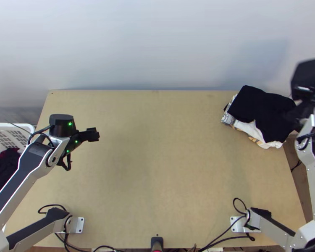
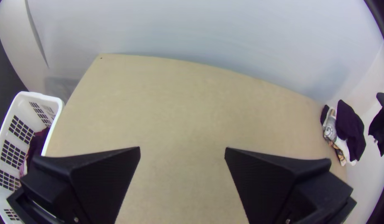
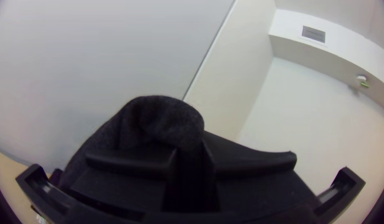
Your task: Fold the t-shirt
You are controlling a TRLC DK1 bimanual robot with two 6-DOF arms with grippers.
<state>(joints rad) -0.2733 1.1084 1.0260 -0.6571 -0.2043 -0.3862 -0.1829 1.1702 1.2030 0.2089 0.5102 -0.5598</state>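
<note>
In the top view my left gripper (image 1: 93,135) is over the table's left part; in the left wrist view that gripper (image 2: 182,154) stands open with nothing between its fingers. My right gripper (image 1: 311,86) is at the top view's right edge, beyond the pile. The right wrist view has the right gripper (image 3: 190,159) shut on a bunched black cloth (image 3: 159,118), which bulges up over its fingers. How much of that cloth hangs down, and whether it is the t-shirt, I cannot tell.
A pile of garments (image 1: 262,111), black on top with white and patterned cloth under it, lies at the table's (image 1: 157,168) far right corner. A white basket (image 2: 53,101) with dark clothes stands beyond the left edge. A wall rises behind the table.
</note>
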